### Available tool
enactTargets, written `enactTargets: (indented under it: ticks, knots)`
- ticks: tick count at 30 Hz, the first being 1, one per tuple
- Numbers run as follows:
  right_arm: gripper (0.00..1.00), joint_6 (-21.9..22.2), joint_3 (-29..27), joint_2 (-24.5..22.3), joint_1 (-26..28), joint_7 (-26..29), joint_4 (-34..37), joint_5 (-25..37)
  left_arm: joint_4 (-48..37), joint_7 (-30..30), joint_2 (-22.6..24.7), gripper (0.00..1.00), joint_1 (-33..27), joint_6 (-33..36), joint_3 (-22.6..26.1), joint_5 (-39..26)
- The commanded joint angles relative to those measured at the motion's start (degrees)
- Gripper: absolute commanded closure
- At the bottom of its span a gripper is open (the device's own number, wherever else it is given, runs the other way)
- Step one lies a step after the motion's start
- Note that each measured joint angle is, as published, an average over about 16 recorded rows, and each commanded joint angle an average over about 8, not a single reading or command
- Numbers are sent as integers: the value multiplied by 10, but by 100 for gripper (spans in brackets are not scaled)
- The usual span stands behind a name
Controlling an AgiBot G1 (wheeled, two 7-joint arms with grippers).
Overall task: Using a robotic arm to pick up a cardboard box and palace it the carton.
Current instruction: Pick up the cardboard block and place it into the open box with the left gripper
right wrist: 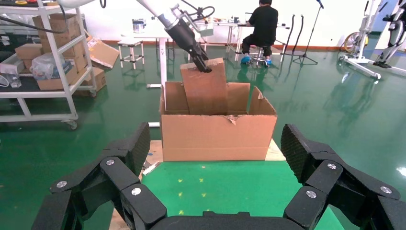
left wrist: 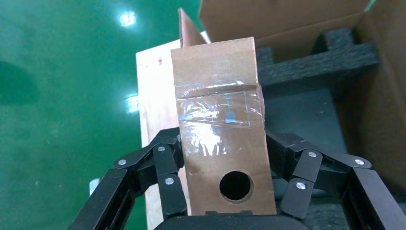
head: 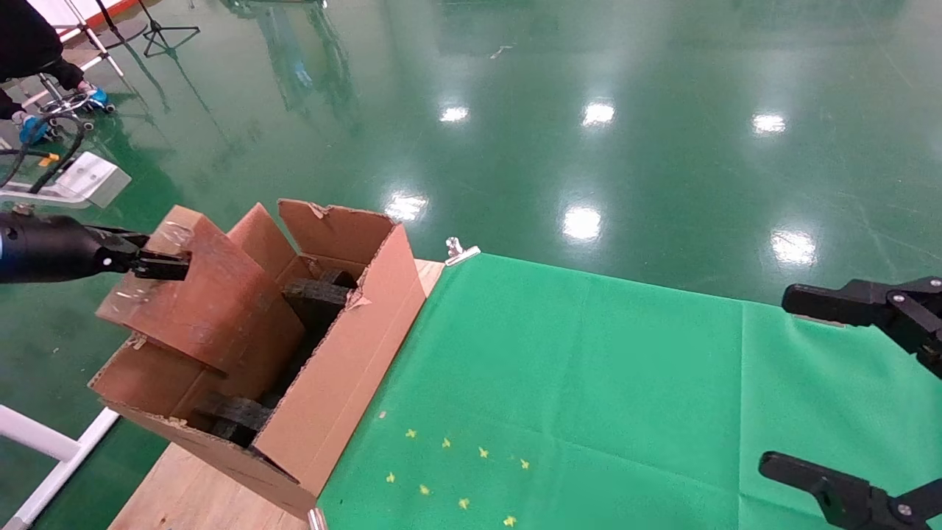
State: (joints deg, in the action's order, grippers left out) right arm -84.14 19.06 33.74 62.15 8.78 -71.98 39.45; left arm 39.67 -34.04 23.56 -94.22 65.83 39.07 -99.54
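Left gripper (head: 165,265) clamps the cardboard box (head: 195,294), tilted, partly inside the carton (head: 331,383), above black foam blocks (head: 316,298). Right gripper (head: 854,390) hangs spread wide over green cloth (head: 589,383), well apart from carton.

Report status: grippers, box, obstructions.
Left gripper shut on cardboard box, tilted, partly inside carton. Right gripper open, idle over green cloth. Foam blocks beneath.

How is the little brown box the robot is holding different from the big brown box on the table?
The cardboard box is smaller than the carton. The cardboard box is taped shut; the carton stands open, with flaps up and black foam inside. The left tool holds the cardboard box tilted, partly inside the carton, while the carton rests on the table. Both are brown cardboard.
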Motion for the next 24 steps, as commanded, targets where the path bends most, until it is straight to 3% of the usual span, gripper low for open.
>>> enactTargets:
  ticks: [1,24]
  knots:
    - [0,0,0,0,0,0,0,0,-18,5,5,100,2,-17,0,-4]
    - [0,0,0,0,0,0,0,0,-244,82,137,100,6,-86,28,-45]
